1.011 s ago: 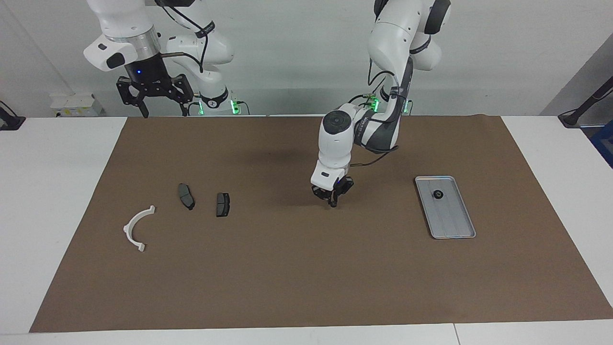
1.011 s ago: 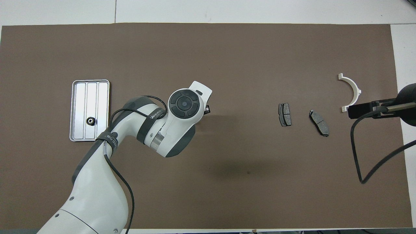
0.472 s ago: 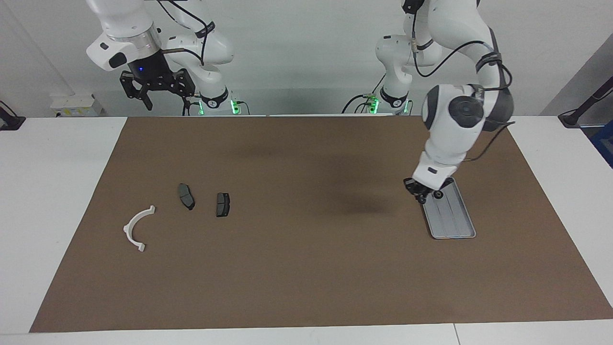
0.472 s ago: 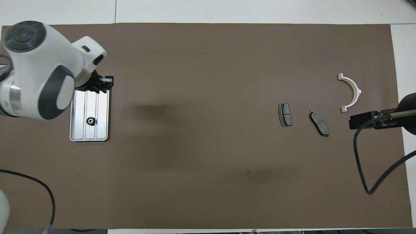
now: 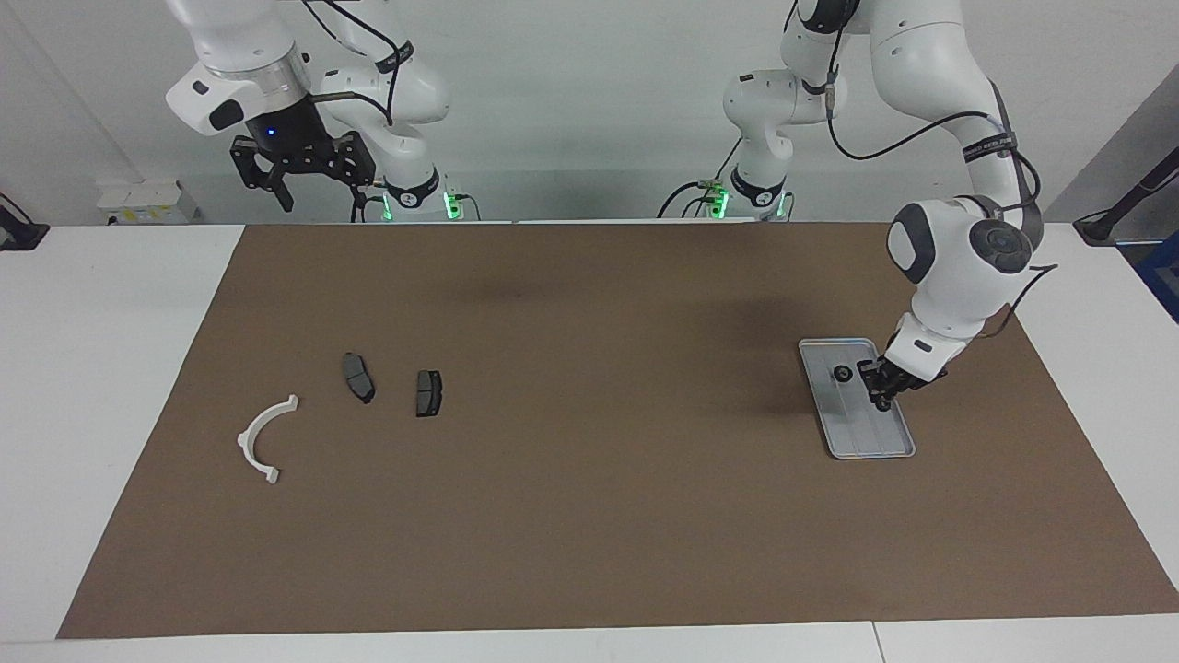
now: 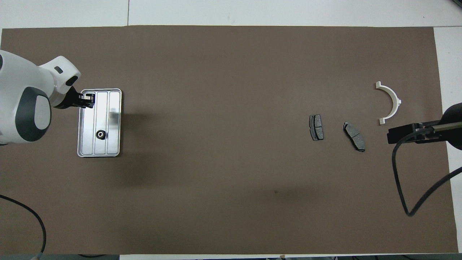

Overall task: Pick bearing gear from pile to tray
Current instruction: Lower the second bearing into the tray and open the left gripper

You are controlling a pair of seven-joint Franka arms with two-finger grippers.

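The silver-grey tray lies on the brown mat toward the left arm's end of the table; it also shows in the overhead view. One small black bearing gear lies in it. My left gripper hangs low over the tray, shut on a second small black round piece; it shows in the overhead view too. The pile lies toward the right arm's end: a white half-ring bracket and two dark brake pads. My right gripper waits open, raised high at the robots' edge.
In the overhead view the bracket and the brake pads lie on the brown mat. The right gripper's dark body and its cable hang beside the bracket.
My left gripper has swung from the middle of the mat over to the tray and hangs low over it, shut on the small black piece. The right arm has barely moved.
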